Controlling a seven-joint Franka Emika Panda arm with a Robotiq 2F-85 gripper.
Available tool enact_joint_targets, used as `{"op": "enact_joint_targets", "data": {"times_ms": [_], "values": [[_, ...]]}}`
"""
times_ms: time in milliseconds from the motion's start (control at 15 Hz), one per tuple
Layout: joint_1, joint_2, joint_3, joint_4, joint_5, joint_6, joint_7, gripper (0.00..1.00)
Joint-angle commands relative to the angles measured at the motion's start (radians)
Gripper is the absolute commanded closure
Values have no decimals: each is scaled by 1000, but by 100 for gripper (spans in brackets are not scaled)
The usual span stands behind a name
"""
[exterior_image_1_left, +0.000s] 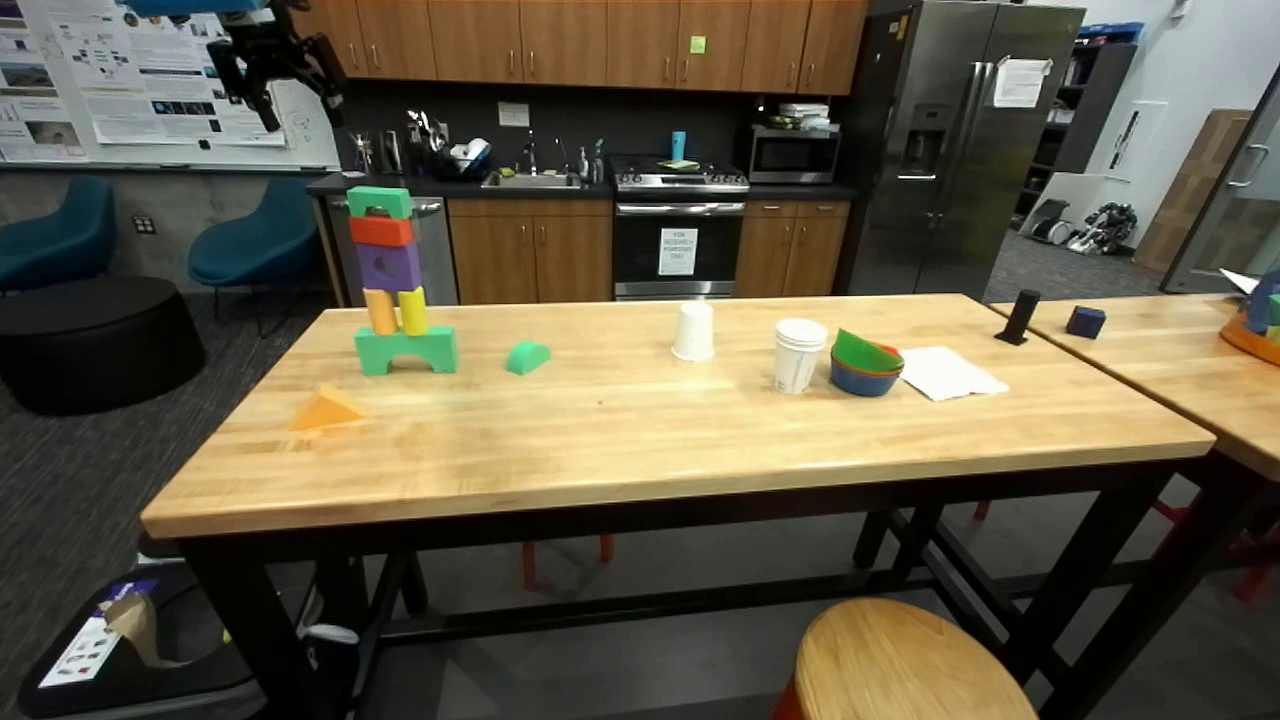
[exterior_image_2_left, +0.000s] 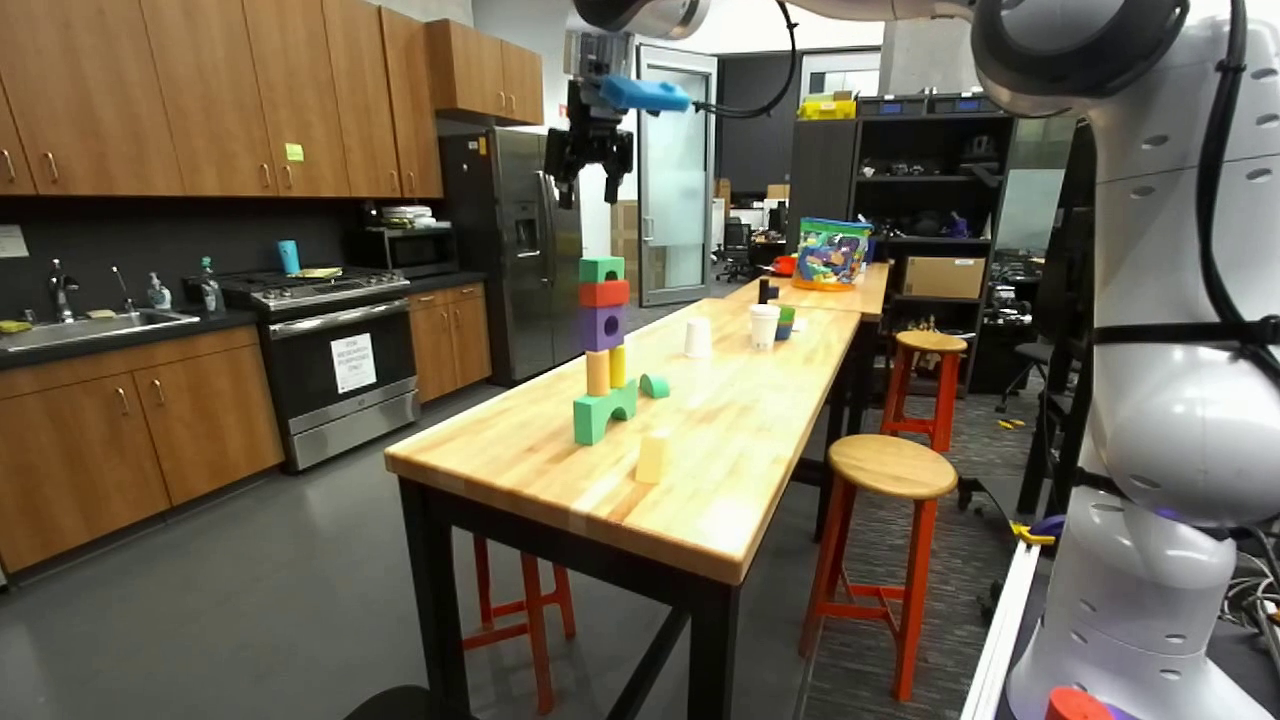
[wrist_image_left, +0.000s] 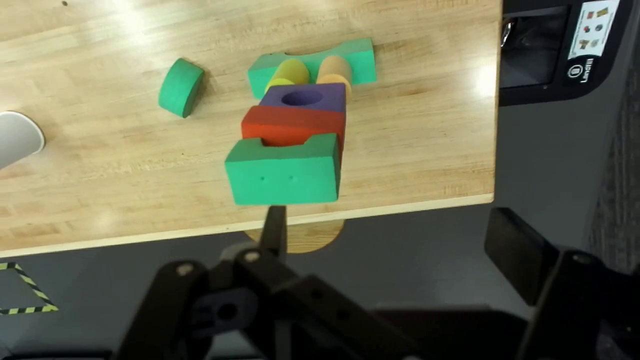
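Observation:
My gripper (exterior_image_1_left: 300, 108) is open and empty, raised above a block tower in both exterior views; it also shows in an exterior view (exterior_image_2_left: 590, 185). In the wrist view its fingers (wrist_image_left: 395, 245) are wide apart, with floor and part of a stool seat between them. The tower has a green notched block (wrist_image_left: 282, 180) on top, then a red block (wrist_image_left: 295, 122) and a purple block (wrist_image_left: 327, 95) with a round hole. Below stand a yellow cylinder (exterior_image_1_left: 413, 311) and an orange cylinder (exterior_image_1_left: 381, 311) on a green arch (exterior_image_1_left: 406, 343). A green half-round block (exterior_image_1_left: 527, 357) and an orange triangular block (exterior_image_1_left: 325, 408) lie apart on the table.
The wooden table (exterior_image_1_left: 560, 440) also bears an upturned white cup (exterior_image_1_left: 693, 332), stacked white cups (exterior_image_1_left: 798, 360), nested bowls (exterior_image_1_left: 866, 370) and white paper (exterior_image_1_left: 950, 373). Stools (exterior_image_2_left: 893, 466) and a black bin (exterior_image_1_left: 150, 640) stand by the table. A second table (exterior_image_1_left: 1160, 345) adjoins it.

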Motion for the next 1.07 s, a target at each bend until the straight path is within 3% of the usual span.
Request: {"op": "enact_joint_targets", "data": {"times_ms": [0,467,1000], "values": [[-12,-58,-10,-49,-20,-26,-23,0],[-24,-148,-29,-192,-25,-5,70,0],[-19,-404,-57,-520,-16,59,241,0]]}}
